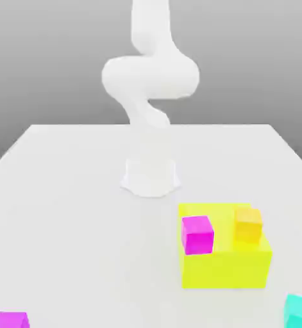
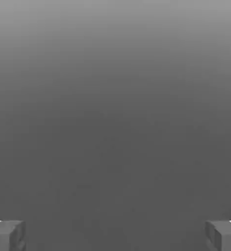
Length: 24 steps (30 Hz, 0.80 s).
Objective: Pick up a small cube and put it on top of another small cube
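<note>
The small cyan cube (image 1: 301, 311) sits on the white table at the exterior view's lower right corner, partly cut off by the frame edge. A magenta cube (image 1: 197, 234) and an orange cube (image 1: 248, 223) rest on top of a big yellow block (image 1: 225, 259). Another magenta cube (image 1: 10, 319) lies at the exterior view's lower left. The white arm (image 1: 151, 83) rises from its base at the table's middle and leaves the frame at the top. In the hand view my gripper (image 2: 115, 236) is open, its two fingertips (image 2: 7, 235) far apart with nothing between them, facing plain grey background.
The arm's round base (image 1: 151, 179) stands mid-table behind the yellow block. The white table (image 1: 70, 211) stretches wide to the exterior view's left.
</note>
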Each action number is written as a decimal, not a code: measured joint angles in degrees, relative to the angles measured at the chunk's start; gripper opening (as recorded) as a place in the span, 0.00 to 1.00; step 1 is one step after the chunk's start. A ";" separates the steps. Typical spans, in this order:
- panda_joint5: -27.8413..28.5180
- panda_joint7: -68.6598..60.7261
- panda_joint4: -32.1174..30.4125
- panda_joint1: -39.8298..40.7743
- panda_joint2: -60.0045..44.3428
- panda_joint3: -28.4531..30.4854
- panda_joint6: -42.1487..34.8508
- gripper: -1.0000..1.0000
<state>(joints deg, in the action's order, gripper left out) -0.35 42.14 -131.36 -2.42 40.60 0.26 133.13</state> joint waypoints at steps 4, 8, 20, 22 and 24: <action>-0.68 -6.18 0.69 -3.82 -8.65 0.25 2.23 0.50; -1.42 -12.19 1.36 -7.16 -16.98 0.14 4.38 0.50; -1.73 -28.84 3.36 -15.26 -41.90 -3.25 10.84 0.50; -1.07 -31.12 3.69 -16.15 -46.05 -3.77 11.93 0.50; -0.13 -33.21 4.02 -16.86 -50.21 -4.41 13.01 0.50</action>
<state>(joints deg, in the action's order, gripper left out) -0.48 8.93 -127.34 -19.28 -9.61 -4.15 146.15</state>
